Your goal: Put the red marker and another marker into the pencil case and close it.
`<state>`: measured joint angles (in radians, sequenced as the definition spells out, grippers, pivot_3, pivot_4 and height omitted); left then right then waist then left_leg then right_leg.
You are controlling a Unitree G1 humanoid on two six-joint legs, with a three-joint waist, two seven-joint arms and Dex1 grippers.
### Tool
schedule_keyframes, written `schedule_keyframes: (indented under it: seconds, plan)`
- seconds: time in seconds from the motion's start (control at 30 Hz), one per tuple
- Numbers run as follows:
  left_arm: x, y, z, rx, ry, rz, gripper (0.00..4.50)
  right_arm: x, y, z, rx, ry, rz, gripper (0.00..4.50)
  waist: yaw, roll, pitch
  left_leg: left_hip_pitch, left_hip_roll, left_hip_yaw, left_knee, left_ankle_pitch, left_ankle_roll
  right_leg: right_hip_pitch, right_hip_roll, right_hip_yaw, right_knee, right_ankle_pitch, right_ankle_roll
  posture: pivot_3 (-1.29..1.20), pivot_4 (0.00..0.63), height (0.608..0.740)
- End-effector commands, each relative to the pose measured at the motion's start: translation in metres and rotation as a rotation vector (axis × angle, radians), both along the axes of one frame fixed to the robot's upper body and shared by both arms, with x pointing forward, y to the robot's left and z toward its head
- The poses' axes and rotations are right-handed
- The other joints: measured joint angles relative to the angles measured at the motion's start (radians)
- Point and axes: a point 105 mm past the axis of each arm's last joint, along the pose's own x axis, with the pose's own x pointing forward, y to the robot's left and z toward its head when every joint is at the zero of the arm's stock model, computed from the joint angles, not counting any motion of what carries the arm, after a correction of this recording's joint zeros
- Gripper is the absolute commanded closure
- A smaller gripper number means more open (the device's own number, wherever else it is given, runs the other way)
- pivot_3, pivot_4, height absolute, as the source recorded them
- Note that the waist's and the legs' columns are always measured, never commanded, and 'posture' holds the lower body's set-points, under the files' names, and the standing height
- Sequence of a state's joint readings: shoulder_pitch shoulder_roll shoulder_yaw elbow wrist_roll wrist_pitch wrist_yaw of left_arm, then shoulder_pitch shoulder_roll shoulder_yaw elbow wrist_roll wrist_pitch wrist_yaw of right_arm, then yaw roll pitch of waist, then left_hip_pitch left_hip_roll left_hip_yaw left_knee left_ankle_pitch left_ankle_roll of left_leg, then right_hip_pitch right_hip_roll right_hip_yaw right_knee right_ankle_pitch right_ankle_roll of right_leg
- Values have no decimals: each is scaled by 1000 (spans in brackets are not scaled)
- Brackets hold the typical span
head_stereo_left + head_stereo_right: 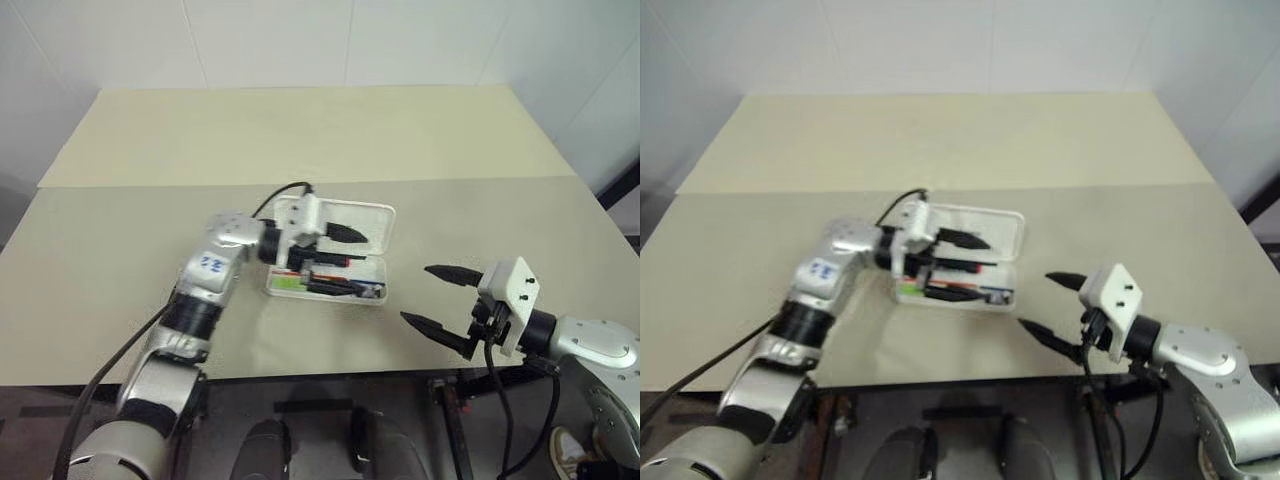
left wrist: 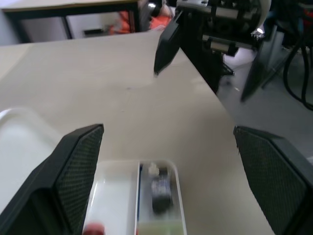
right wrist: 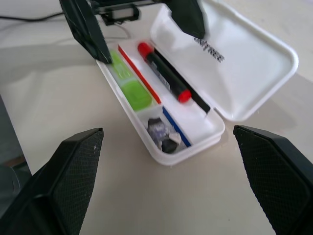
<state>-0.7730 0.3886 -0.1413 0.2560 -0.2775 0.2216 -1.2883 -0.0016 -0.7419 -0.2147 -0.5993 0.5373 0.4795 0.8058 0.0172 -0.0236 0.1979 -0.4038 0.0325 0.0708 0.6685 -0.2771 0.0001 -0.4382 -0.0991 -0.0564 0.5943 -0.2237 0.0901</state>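
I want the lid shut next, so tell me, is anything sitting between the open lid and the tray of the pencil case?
Yes. The left gripper hangs open right over the pencil case, one finger by the green highlighter, the other above the lid. The red marker lies flat in the tray, below the rim as far as visible.

From the head views the left tool [image 1: 335, 245] hangs in front of the open pencil case [image 1: 375, 218], hiding part of its tray — the green highlighter [image 1: 287, 283] shows as a mere sliver there. In the left wrist view the case contents are blurred, and the red marker [image 2: 94, 229] is cut off by the picture's edge. The small dark object [image 3: 164, 134] in the end compartment is too small to identify.
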Motion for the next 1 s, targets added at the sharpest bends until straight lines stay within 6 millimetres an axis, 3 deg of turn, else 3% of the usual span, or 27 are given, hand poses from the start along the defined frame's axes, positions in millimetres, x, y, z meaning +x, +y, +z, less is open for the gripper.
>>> schedule_keyframes:
  seconds: [0.03, 0.13, 0.27, 0.4, 0.47, 0.6, 0.83, 1.0]
  plan:
    - [-2, 26, 23, -73, -56, 61, 41, 1, -4, 26, 45, -86, 28, 0, 4, 0, 0, 0, 0, 0, 0, 0, 0, 0, 0, 0, 0, 0, 0, 0, 150, 740]
    - [5, 56, 31, -91, -85, 177, 41, 3, -4, 38, 65, -121, 50, 0, 6, 0, 0, 0, 0, -1, 2, 0, 0, 1, 0, 0, -1, 0, 0, 0, 150, 740]
    - [25, 117, 37, -63, -139, 416, 41, 4, -6, 51, 82, -148, 115, 0, 6, 0, 0, 0, 0, -1, 2, 0, 0, 3, 0, 0, -3, 0, 0, 0, 150, 740]
    - [36, 147, 30, -57, -147, 547, 214, 7, -14, 48, 54, -122, 187, 0, 7, 0, 0, 1, 0, -1, 0, 0, 0, 3, 0, -1, -2, 0, 0, 0, 150, 740]
    - [39, 153, 27, -62, -140, 576, 632, 11, -20, 45, 25, -105, 188, 0, 10, 0, 0, 0, 0, -1, 0, 0, 0, 3, 0, -2, -3, 0, 1, 0, 150, 740]
    - [42, 158, 19, -56, -145, 599, 1971, 15, -33, 40, -4, -71, 201, 0, 8, 0, 0, 0, 0, -1, 0, 0, 0, 4, 0, -2, -3, 1, 1, 0, 150, 740]
    - [56, 145, 8, -54, -144, 611, 4477, 23, -56, 37, -28, -22, 194, 0, 7, 0, 0, 1, 0, -1, 0, 0, 0, 4, 0, -2, -2, 1, 1, 0, 150, 740]
    - [66, 140, 6, -55, -147, 636, 4477, 25, -59, 35, -32, -22, 195, 0, 6, 0, 0, 1, 0, 0, 0, 0, -1, 3, 0, -3, -2, 2, 0, 0, 150, 740]
